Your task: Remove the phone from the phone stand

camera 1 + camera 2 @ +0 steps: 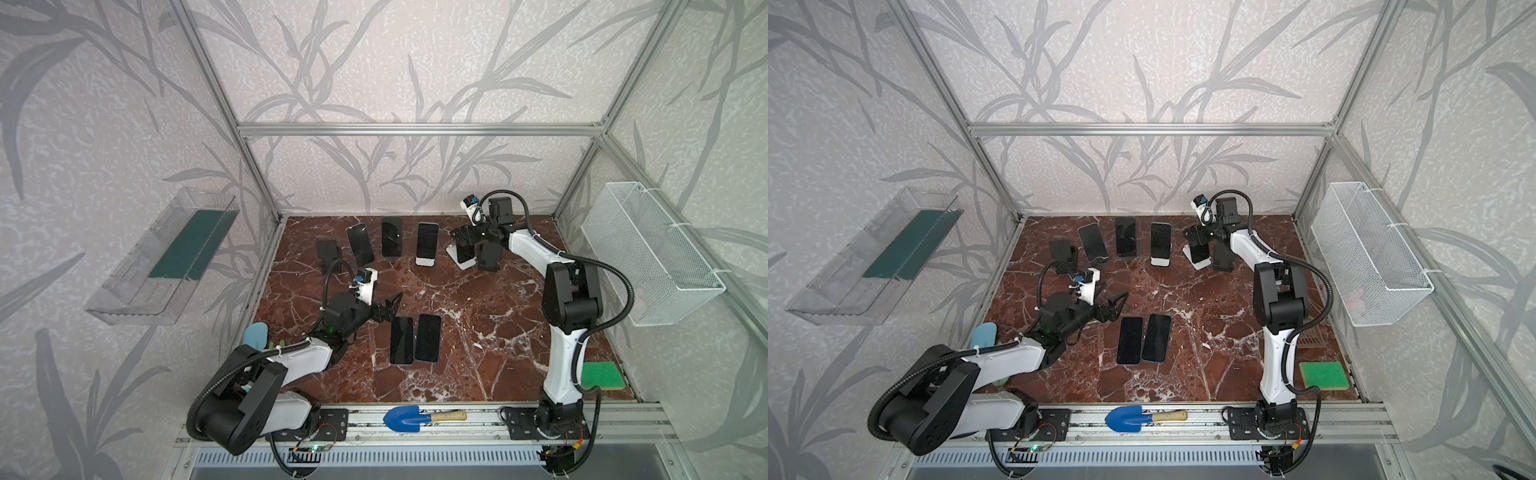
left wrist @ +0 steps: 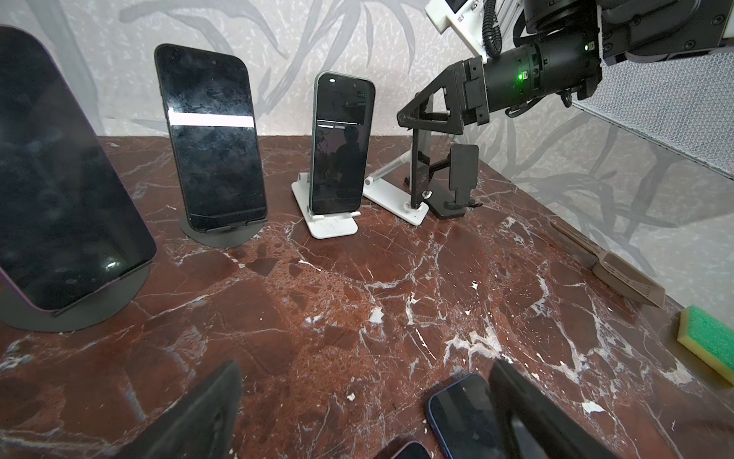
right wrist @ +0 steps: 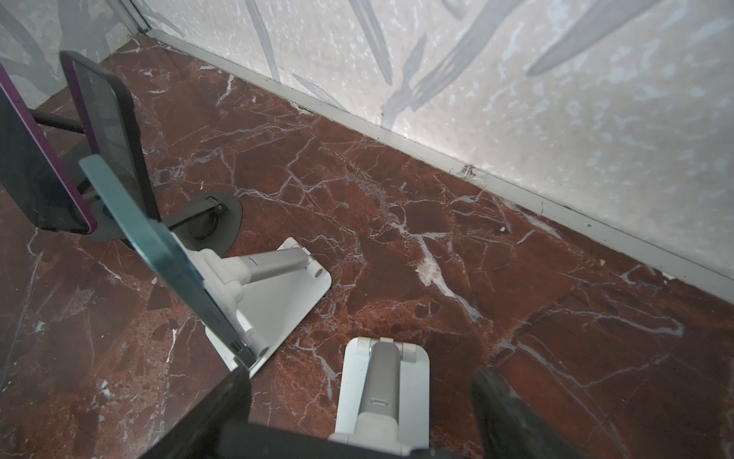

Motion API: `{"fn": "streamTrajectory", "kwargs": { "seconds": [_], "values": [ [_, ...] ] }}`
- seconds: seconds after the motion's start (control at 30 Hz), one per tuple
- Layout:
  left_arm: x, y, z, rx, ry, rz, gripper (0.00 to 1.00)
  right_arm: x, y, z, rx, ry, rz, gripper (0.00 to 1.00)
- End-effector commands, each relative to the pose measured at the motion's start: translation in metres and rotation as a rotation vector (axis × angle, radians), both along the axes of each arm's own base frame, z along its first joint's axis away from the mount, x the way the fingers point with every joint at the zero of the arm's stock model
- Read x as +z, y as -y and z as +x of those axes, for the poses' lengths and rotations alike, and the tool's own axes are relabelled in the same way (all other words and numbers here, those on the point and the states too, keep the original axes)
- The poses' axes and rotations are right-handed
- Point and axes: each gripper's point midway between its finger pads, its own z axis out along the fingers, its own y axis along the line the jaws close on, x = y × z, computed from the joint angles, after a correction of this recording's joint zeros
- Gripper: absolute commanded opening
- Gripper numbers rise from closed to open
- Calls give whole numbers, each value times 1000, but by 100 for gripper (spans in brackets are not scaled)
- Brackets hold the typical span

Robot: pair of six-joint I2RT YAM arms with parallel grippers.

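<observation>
Right wrist view shows the right gripper [image 3: 361, 379] parted around the top of the dark slim phone [image 3: 278, 439] leaning on its white folding stand [image 3: 353, 381], while the left gripper [image 1: 395, 307] hangs with jaws spread.

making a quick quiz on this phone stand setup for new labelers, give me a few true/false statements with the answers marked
1. Two phones lie flat on the table near the left gripper. True.
2. The left gripper holds a phone. False: it is open and empty.
3. The right gripper is at a phone propped on a white stand. True.
4. The sponge sits beside the flat phones. False: the green sponge lies at the table's edge by the right arm's base.
5. Every stand holds a phone. False: the black stand beside the right gripper is empty.
</observation>
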Motion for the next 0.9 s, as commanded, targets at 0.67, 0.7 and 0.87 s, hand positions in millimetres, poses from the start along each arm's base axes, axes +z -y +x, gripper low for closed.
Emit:
{"fn": "streamTrajectory", "kwargs": {
  "seconds": [0.67,0.7,0.87],
  "values": [
    [14,5,9,-4,41,-8,97,3,-8,-9,4,23,62,68],
    [14,5,9,-4,41,-7,97,2,-8,-9,4,22,63,67],
    [13,5,9,-2,37,-7,97,7,-12,-12,-1,19,69,65]
  ]
}}
